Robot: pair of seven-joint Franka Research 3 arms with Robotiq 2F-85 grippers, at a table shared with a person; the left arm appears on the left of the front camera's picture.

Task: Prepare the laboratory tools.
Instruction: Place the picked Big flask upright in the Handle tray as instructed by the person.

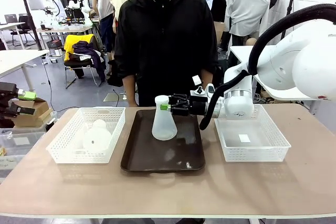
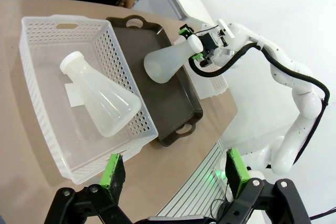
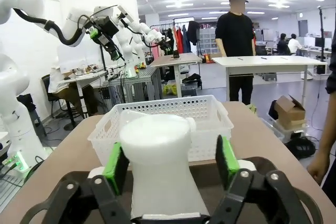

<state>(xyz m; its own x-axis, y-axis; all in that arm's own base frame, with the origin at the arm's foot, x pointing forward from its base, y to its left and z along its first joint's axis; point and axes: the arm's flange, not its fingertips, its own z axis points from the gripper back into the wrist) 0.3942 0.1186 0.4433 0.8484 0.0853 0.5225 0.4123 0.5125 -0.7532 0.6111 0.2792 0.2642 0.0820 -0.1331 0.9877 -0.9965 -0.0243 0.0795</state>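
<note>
One flask upright, R claw slack round neck; 2nd flask sideways in basket; L claw wide.

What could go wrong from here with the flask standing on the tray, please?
The right gripper straddles the neck of the upright flask with little clearance on one side; backing away crookedly could tip it over on the tray. The other flask lies on its side in the basket, so it may roll when grasped.
</note>
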